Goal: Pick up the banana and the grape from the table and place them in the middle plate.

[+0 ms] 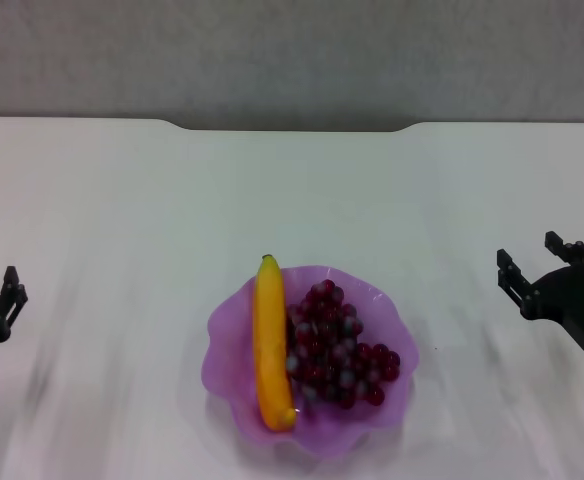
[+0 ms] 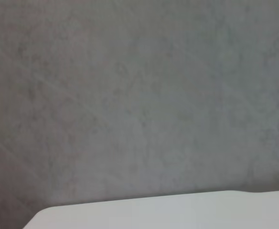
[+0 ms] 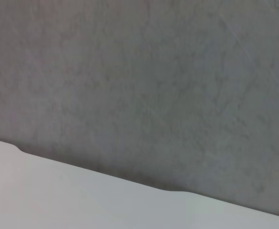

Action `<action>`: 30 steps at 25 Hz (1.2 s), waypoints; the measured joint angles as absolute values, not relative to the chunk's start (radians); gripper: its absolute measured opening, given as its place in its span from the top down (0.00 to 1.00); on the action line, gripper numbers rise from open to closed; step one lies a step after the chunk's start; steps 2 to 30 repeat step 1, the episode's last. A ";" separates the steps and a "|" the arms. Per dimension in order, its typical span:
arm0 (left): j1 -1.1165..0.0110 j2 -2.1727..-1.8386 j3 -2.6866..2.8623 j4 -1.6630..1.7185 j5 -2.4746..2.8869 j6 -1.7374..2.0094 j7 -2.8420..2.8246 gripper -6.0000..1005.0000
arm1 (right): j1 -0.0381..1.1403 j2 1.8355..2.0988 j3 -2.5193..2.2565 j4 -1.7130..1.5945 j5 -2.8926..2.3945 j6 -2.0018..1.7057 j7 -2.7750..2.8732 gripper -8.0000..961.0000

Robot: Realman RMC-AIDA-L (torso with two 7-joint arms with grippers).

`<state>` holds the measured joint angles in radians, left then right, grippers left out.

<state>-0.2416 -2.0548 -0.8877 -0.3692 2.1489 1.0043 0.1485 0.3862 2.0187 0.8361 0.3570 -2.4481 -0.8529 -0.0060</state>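
Fruit rests in the middle plate (image 1: 222, 340), the banana (image 1: 269, 345) beside the grape (image 1: 337, 348), well apart from the empty, open right gripper (image 1: 542, 268) and from the left gripper (image 1: 7, 300), whose fingers cannot be judged; retreating clear looks sufficient.

You've got a yellow-orange banana (image 1: 268, 345), dark red-purple grapes (image 1: 337, 345), translucent purple plate (image 1: 227, 345), plain white table (image 1: 122, 220).

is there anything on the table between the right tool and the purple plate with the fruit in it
Nothing visible. Bare white table lies between the open right tool and the translucent purple scalloped plate. The yellow banana and dark red grape bunch already lie in it.
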 joint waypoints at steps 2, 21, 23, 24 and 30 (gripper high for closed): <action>-0.240 -2.056 -0.883 -0.373 2.150 1.007 0.143 0.12 | 0.386 2.019 0.836 0.357 -2.448 -0.853 -0.006 0.30; -0.240 -2.056 -0.883 -0.373 2.150 1.007 0.143 0.12 | 0.386 2.019 0.836 0.357 -2.448 -0.853 -0.006 0.30; -0.240 -2.056 -0.883 -0.373 2.150 1.007 0.143 0.12 | 0.386 2.019 0.836 0.357 -2.448 -0.853 -0.006 0.30; -0.240 -2.056 -0.883 -0.373 2.150 1.007 0.143 0.12 | 0.386 2.019 0.836 0.357 -2.448 -0.853 -0.006 0.30; -0.240 -2.056 -0.883 -0.373 2.150 1.007 0.143 0.12 | 0.386 2.019 0.836 0.357 -2.448 -0.853 -0.006 0.30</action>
